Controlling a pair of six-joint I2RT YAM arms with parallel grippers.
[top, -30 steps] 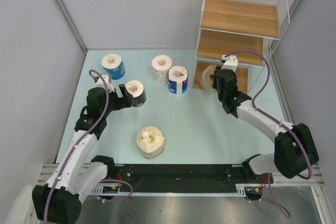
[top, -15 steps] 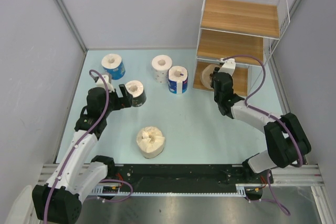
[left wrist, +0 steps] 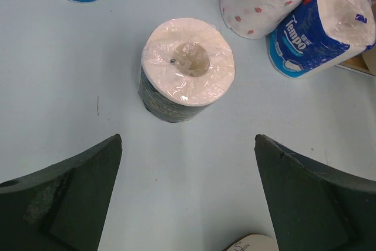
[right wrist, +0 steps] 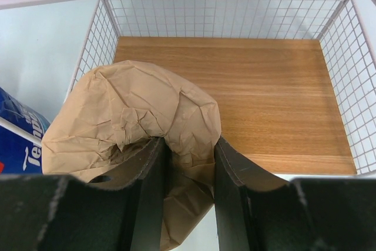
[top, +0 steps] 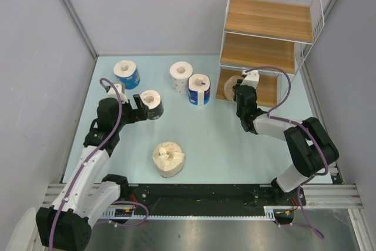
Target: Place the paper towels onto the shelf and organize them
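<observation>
My right gripper (right wrist: 188,145) is shut on the crumpled wall of the tan-brown paper towel roll (right wrist: 135,116), one finger inside its core. The roll (top: 232,84) sits at the front left edge of the shelf's (top: 270,39) bottom board (right wrist: 276,104). My left gripper (left wrist: 188,145) is open above the table, just short of the dark-wrapped roll (left wrist: 187,69), with nothing between its fingers. Two blue rolls (top: 127,73) (top: 199,89), a white red-speckled roll (top: 181,76) and a cream roll (top: 168,158) stand on the table.
White wire mesh walls (right wrist: 229,13) enclose the bottom board at the back and sides. The nearer blue roll (right wrist: 17,139) stands just left of the shelf's front corner. Grey walls (top: 41,57) close in the table on three sides.
The right arm has folded in, its wrist shifting slightly left while still holding the tan-brown roll at the bottom shelf's front. The left arm has not moved.
</observation>
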